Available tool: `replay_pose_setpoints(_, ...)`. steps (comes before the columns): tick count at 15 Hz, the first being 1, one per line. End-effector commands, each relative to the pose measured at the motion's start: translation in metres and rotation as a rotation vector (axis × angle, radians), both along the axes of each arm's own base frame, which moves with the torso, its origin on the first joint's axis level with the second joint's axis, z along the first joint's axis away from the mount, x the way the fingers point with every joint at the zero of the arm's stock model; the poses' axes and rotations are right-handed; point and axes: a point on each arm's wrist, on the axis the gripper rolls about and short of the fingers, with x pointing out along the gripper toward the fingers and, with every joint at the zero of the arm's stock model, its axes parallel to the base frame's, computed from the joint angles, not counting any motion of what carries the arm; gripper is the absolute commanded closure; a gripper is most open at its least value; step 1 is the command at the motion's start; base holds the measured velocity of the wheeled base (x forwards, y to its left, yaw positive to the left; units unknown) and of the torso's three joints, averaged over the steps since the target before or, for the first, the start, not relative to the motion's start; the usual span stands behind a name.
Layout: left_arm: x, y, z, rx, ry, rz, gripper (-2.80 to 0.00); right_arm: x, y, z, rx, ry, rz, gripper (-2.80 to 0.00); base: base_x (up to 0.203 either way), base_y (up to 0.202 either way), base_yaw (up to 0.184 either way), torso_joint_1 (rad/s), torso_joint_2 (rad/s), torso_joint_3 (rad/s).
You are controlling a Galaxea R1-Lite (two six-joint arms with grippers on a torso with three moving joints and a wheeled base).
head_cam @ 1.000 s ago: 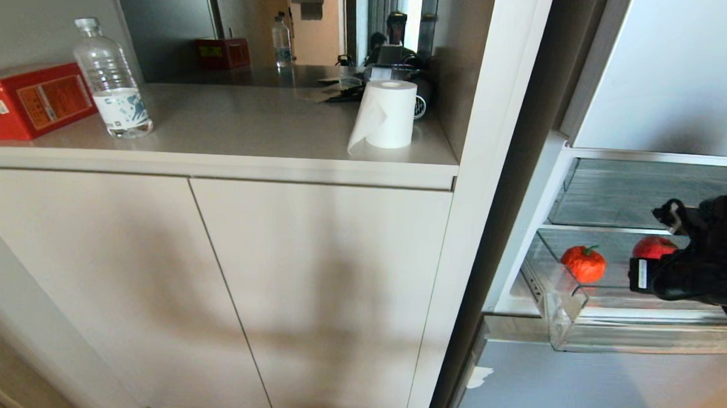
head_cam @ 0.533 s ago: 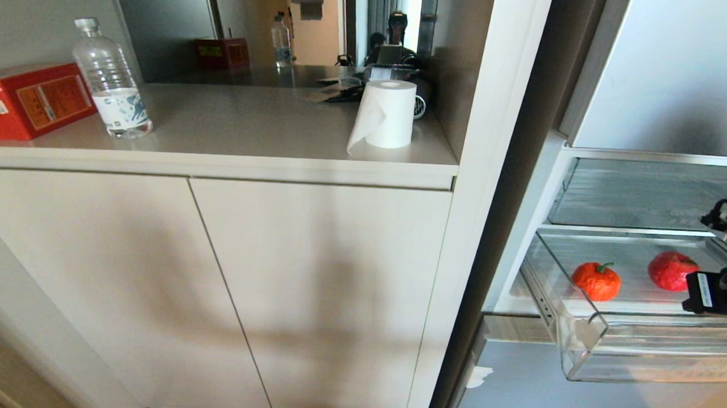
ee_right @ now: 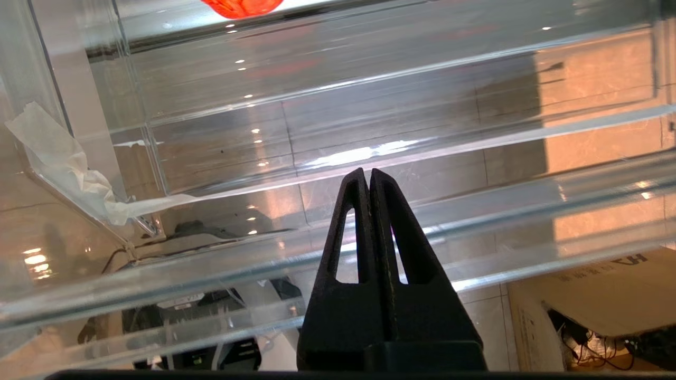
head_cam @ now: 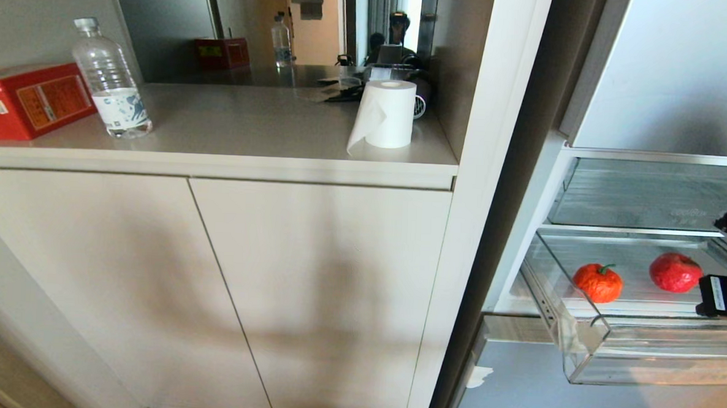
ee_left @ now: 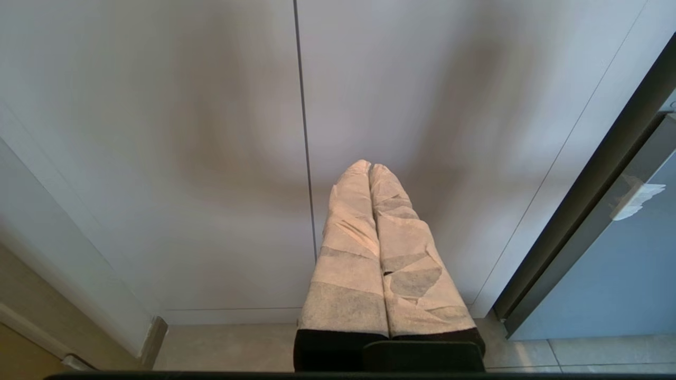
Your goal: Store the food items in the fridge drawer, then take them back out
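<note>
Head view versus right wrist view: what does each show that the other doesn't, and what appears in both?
Head view only: the counter with bottle, red box and paper roll, plus the deeper red fruit.

Right wrist view only: the right hand shut and empty, above the drawer's front lip.

Both: the clear drawer, pulled out, and the orange-red fruit in it.

The left gripper (ee_left: 369,169) hangs low before the pale cabinet doors (ee_left: 185,132), its two paper-wrapped fingers (ee_left: 351,253) pressed together and empty. A thin seam (ee_left: 303,132) between the doors runs just beside the tips. To the right stands the blue-grey fridge front (ee_left: 623,274), with tiled floor (ee_left: 232,345) below.
</note>
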Motion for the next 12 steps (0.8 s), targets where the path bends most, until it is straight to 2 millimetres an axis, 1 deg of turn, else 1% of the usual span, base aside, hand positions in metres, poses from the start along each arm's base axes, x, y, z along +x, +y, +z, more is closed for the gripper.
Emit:
replay_pose_setpoints(1, 0.0, 0.0, 0.0, 0.0, 0.001, 0.0, 0.0, -0.011, 0.0, 0.007, -0.008, -0.021, -0.01, 0.0, 0.0, 0.0, 0.0, 0.0, 0.0, 0.0)
replay_pose_setpoints(2, 0.0, 0.0, 0.0, 0.0, 0.001, 0.0, 0.0, -0.01, 0.0, 0.01, -0.004, -0.035, -0.01, 0.0, 0.0, 0.0, 0.0, 0.0, 0.0, 0.0)
replay_pose_setpoints(4, 0.0, 0.0, 0.0, 0.0, 0.001, 0.0, 0.0, -0.001, -0.003, 0.008, 0.005, -0.039, -0.008, 0.0, 0.0, 0.0, 0.0, 0.0, 0.0, 0.0)
replay_pose_setpoints(6, 0.0, 0.0, 0.0, 0.0, 0.001, 0.0, 0.0, 0.013, -0.008, 0.0, 0.015, -0.016, -0.01, 0.0, 0.0, 0.0, 0.0, 0.0, 0.0, 0.0)
replay_pose_setpoints(8, 0.0, 0.0, 0.0, 0.0, 0.001, 0.0, 0.0, 0.019, -0.015, -0.012, 0.026, 0.02, -0.022, 0.0, 0.0, 0.0, 0.0, 0.0, 0.0, 0.0)
replay_pose_setpoints(9, 0.0, 0.0, 0.0, 0.0, 0.001, 0.0, 0.0, 0.019, -0.019, -0.015, 0.029, 0.032, -0.032, 0.0, 0.0, 0.0, 0.0, 0.0, 0.0, 0.0)
replay_pose_setpoints(10, 0.0, 0.0, 0.0, 0.0, 0.001, 0.0, 0.0, 0.016, -0.023, -0.014, 0.027, 0.031, -0.043, 0.0, 0.0, 0.0, 0.0, 0.0, 0.0, 0.0)
replay_pose_setpoints(12, 0.0, 0.0, 0.0, 0.0, 0.001, 0.0, 0.0, 0.006, -0.027, -0.005, 0.016, 0.002, -0.05, 0.0, 0.0, 0.0, 0.0, 0.0, 0.0, 0.0)
